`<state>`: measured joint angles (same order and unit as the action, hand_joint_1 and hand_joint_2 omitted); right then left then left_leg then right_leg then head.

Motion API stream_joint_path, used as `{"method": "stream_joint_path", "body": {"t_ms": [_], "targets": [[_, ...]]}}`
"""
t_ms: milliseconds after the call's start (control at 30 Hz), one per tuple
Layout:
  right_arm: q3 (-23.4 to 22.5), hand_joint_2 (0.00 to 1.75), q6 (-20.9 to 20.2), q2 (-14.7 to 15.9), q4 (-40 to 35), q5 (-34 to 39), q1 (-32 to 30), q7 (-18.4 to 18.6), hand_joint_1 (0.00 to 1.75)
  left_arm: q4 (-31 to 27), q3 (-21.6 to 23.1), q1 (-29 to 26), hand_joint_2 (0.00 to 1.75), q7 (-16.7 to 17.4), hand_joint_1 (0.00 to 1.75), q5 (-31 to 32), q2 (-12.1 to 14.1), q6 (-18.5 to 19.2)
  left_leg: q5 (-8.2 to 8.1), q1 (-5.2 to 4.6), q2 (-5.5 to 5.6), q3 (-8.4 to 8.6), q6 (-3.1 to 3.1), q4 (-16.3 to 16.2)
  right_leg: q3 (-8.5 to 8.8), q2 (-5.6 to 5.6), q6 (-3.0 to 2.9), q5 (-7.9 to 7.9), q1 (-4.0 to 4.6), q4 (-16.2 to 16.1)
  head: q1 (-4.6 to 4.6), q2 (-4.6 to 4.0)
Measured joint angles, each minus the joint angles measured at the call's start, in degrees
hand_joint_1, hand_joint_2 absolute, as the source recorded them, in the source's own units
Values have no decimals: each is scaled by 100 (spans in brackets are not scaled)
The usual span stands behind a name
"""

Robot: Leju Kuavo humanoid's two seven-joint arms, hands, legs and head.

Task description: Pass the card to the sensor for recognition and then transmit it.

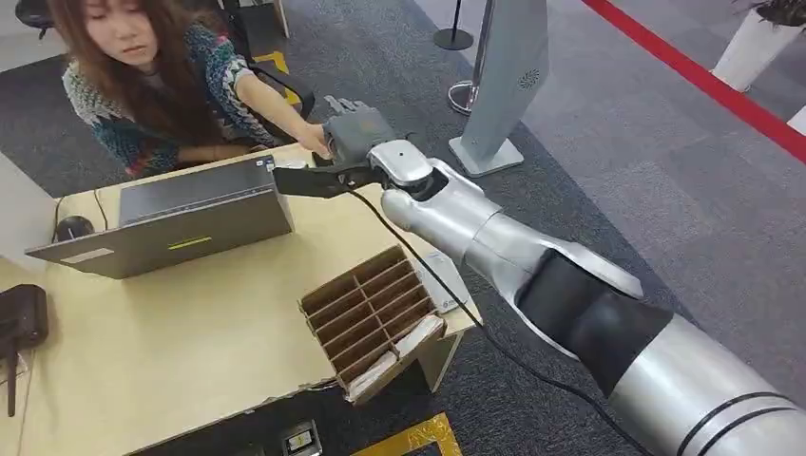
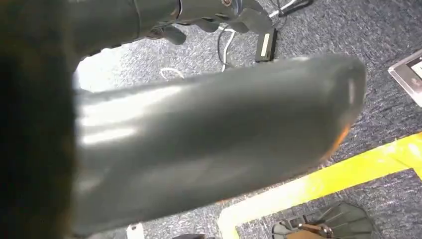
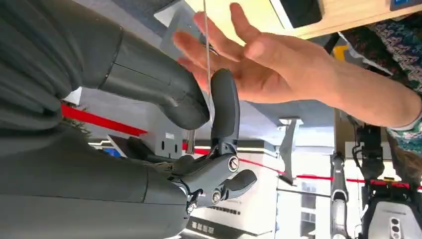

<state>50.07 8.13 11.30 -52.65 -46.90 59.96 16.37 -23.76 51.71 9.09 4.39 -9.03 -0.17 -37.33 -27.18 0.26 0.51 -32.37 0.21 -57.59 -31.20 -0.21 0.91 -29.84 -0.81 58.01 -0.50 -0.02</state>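
Right hand (image 1: 356, 133) is out past the desk's (image 1: 190, 351) far edge, pinching the thin card (image 3: 205, 55) edge-on against the person's open palm (image 3: 259, 64).

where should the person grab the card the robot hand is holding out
Take the free end of the card, which sticks out past the pinching thumb and finger of the right robot hand. It is a thin flat sheet, so pinch its two faces, coming in from where the person's hand waits, probably.
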Motion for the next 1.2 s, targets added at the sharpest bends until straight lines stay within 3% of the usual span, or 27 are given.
{"method": "stream_joint_path", "body": {"t_ms": [367,400,433,867,900,1033,1200], "targets": [[0,175,168,-138,347,94,46,-61,175,44,0,6,0,0,0,-79,13,4,0,0,-3,2,0,-1,0,3,0,0,0,0,0,2],[0,175,173,-142,378,96,51,-61,65,48,0,8,0,0,0,-85,13,7,0,0,-3,2,0,0,0,3,0,0,0,0,0,0],[0,175,179,-151,397,94,56,-63,0,50,0,10,0,0,0,-103,13,7,0,0,-2,2,0,-1,0,2,0,0,0,0,0,2],[9,175,653,-232,586,-310,97,41,0,92,0,-9,0,-59,0,-275,11,-52,0,0,-4,5,0,-2,-1,5,0,0,0,0,0,2],[2,0,717,-214,583,-398,111,88,0,98,0,-13,0,-79,0,-302,13,-68,0,0,-5,6,0,-2,-2,6,0,0,0,0,0,0],[-24,0,1182,-5,361,-1094,127,463,0,133,0,-36,0,-183,0,-428,13,-171,0,0,-5,12,0,-5,-4,5,0,0,-1,-1,-2,0],[-390,0,1939,665,-464,-2156,-58,966,0,207,-24,-133,0,-413,0,-472,9,-254,-4,-1,-5,16,-1,-8,0,7,0,0,-2,-6,-2,0]]}}
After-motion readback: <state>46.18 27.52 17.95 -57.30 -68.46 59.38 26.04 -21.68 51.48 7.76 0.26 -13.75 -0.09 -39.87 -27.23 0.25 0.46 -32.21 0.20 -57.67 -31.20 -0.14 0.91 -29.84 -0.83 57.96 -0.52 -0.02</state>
